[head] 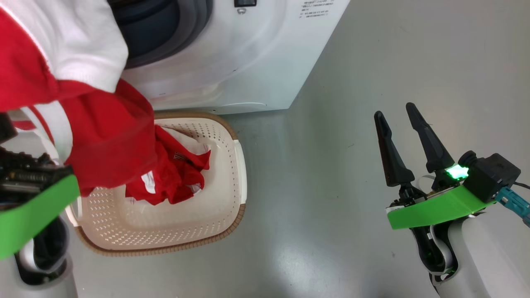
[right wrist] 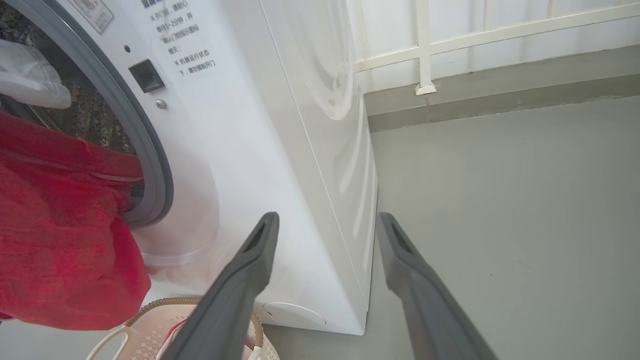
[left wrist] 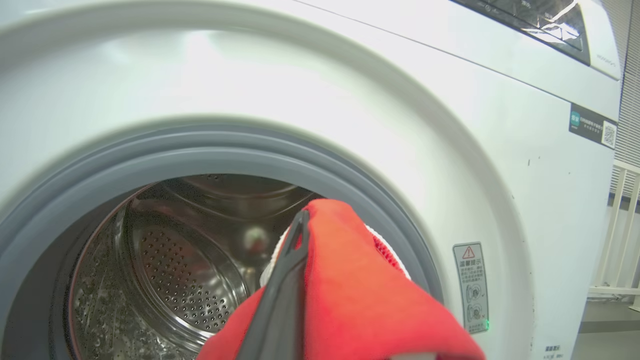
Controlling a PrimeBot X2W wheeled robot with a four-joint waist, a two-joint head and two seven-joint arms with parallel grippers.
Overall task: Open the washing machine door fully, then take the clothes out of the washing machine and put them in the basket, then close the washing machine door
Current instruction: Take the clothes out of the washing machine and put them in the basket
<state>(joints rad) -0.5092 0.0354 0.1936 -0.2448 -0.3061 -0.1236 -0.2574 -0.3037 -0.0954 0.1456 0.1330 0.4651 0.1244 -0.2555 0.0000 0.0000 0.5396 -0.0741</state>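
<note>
Lowering the clothes (head: 107, 140), pinched shut in the left tool (left wrist: 301, 240), over the basket (head: 242, 165) at eight o'clock should land them cleanly; the right tool (head: 394, 109) gapes empty.

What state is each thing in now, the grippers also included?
washing machine: front opening uncovered, drum visible.
red jersey: gripped, hanging, lower end above the basket.
basket: upright on the floor, before the machine.
left gripper: shut on the red jersey.
right gripper: open, empty.

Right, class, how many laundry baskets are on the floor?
1: the basket stands on the floor before the washing machine, clothes hanging above it. Others may sit outside view.
</note>
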